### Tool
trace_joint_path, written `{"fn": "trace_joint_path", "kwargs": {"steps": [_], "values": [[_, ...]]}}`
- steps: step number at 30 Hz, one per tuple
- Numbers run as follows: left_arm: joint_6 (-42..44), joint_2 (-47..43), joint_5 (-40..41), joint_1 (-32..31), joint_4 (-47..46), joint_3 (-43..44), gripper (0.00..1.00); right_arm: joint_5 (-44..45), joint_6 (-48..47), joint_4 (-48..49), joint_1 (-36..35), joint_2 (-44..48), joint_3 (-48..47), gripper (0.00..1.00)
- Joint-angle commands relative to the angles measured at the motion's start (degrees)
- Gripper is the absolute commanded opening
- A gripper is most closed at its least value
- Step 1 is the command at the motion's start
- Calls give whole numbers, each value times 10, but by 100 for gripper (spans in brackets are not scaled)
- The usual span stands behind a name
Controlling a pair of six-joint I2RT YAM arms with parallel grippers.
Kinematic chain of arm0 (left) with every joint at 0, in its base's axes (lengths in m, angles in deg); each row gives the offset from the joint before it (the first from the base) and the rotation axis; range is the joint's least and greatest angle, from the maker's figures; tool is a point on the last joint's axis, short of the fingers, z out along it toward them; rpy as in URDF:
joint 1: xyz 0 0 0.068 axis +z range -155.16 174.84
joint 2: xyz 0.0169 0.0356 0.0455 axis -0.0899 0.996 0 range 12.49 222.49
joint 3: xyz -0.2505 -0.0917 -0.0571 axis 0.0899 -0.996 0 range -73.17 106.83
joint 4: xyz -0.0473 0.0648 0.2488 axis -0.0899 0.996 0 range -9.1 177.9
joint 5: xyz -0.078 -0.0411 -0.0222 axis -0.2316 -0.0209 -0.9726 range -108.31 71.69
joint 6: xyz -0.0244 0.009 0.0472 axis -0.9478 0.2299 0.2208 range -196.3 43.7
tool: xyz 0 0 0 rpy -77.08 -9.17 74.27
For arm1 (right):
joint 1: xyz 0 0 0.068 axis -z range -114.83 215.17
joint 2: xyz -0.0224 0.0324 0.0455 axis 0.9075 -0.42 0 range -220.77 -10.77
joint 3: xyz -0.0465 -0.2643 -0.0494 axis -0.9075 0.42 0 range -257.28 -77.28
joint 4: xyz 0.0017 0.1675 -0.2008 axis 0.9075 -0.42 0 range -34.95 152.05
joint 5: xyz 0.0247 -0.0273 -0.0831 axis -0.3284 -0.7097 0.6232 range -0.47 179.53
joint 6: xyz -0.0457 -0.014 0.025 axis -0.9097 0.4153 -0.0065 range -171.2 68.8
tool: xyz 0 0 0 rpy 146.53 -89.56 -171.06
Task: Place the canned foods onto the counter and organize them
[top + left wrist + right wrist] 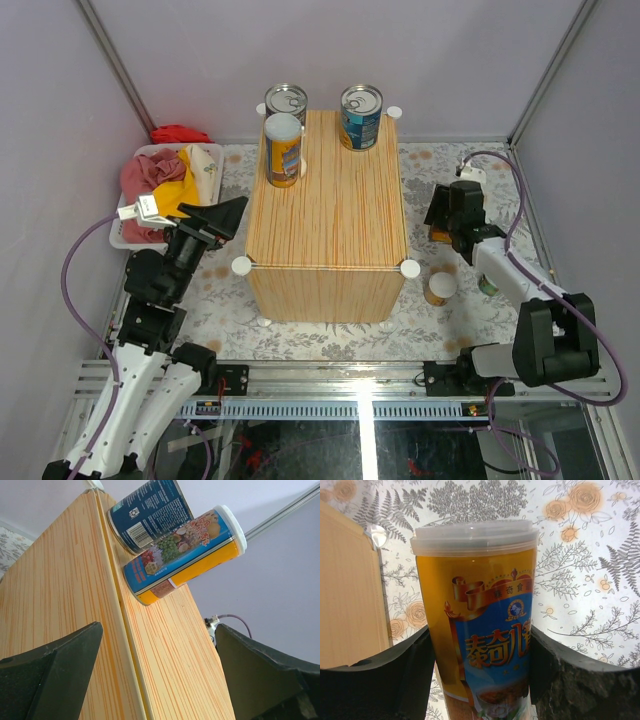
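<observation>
Well, the far edge of the desk carries a silver-topped can, a blue-labelled can and a white-lidded can. Left hand hangs spread wide by the desk's left side. Right hand grips an orange can over the floral mat, right of the desk — a fifth can stands nearby.

two silver-topped cans, three white-lidded cans, one counter.

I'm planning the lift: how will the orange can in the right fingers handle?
It looks rigid, so the orange can probably won't crush between the fingers. Its glossy surface may slip. Tall and narrow, it could tip when set down.
</observation>
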Motion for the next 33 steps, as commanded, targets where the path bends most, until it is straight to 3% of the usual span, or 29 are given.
{"fn": "trace_joint_path", "kwargs": {"steps": [1,10,17,33], "values": [[4,-2,-14,5,1,34,95,60,-20,86,-7,68,-32,28],[13,43,-73,5,-14,101,95,86,-49,52,-24,129,-104,28],[13,83,-134,5,-30,168,95,107,-93,42,-78,166,-187,27],[10,122,-219,4,-49,246,94,93,-179,35,-285,176,-332,25]]}}
